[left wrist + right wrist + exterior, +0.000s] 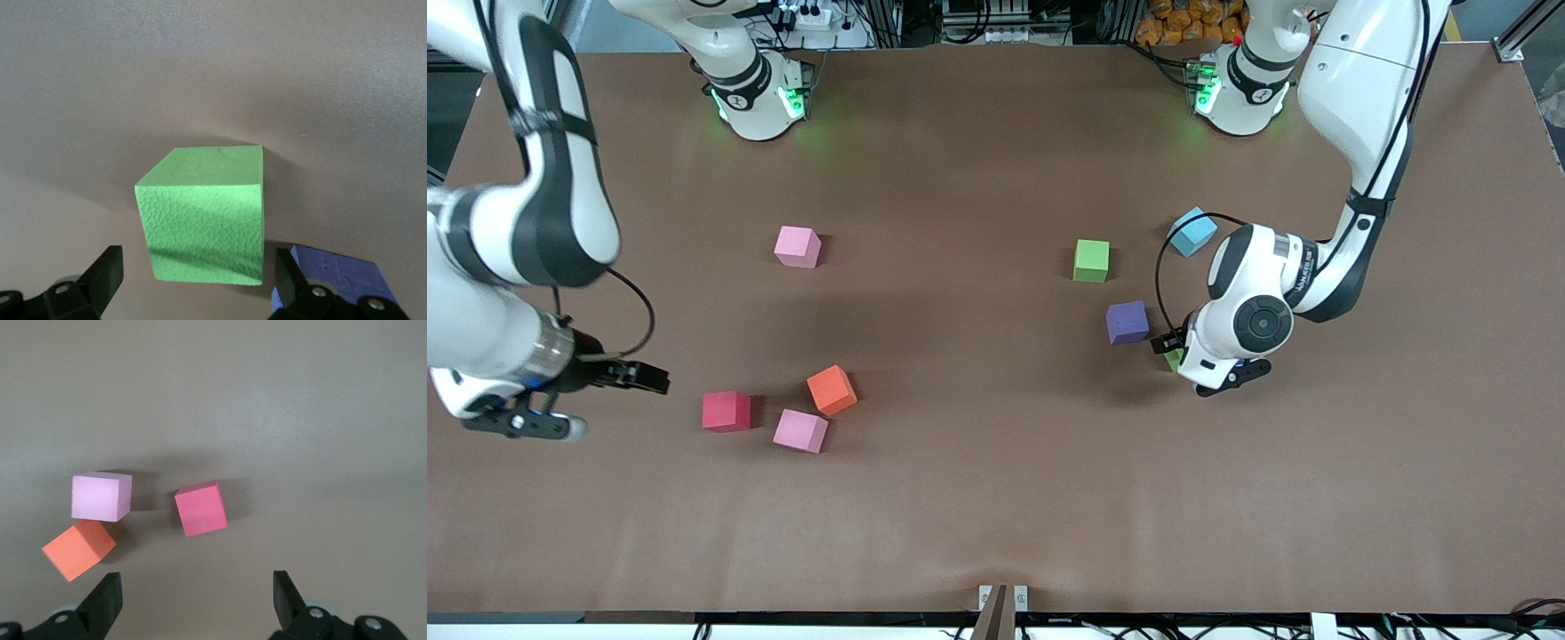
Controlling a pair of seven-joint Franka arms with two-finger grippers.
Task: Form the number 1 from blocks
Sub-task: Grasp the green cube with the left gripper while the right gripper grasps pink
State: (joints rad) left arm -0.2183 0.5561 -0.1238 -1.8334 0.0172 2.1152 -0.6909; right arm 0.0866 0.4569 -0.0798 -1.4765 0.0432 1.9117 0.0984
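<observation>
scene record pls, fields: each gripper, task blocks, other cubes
left gripper: open, low over a green block, jaws either side of it, not closed
right gripper: open, in the air at the right arm's end of the table, near the red block
other green block: on the table, apart
purple block: beside the left gripper
orange block: touching a pink cube
second pink cube: alone, farther from the front camera
light blue cube: by the left arm

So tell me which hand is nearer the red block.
Right. The right hand hangs open beside the red block; the left hand is open over a green block at the left arm's end.
</observation>
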